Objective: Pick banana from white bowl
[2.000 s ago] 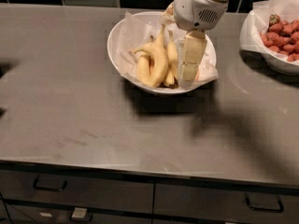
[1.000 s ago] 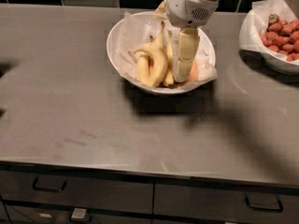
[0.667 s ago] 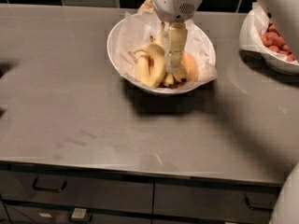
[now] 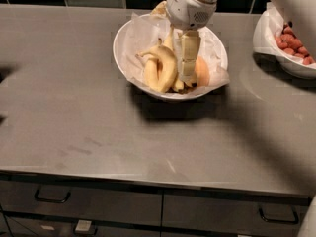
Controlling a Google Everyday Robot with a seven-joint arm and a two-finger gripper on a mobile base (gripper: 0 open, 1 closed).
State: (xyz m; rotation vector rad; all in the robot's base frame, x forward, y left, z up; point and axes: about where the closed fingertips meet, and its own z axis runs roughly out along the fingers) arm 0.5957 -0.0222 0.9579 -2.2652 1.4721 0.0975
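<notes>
The white bowl (image 4: 129,58), lined with crinkled white paper, stands at the back middle of the grey counter. Inside it lie yellow bananas (image 4: 160,68) on the left and an orange fruit (image 4: 201,71) on the right. My gripper (image 4: 185,78) reaches down at a tilt into the bowl from above, its cream fingers (image 4: 187,56) between the bananas and the orange fruit, touching the bananas' right side. The near fingertip shows in front of the fruit.
A second white paper-lined bowl (image 4: 269,48) with red strawberries (image 4: 294,44) stands at the right edge. My arm passes over it at the top right. The grey counter (image 4: 98,132) has drawers with handles below its front edge.
My gripper has moved left across the bowl, from its right side to the middle, and sunk lower against the bananas. The bowl and fruit have stayed in place.
</notes>
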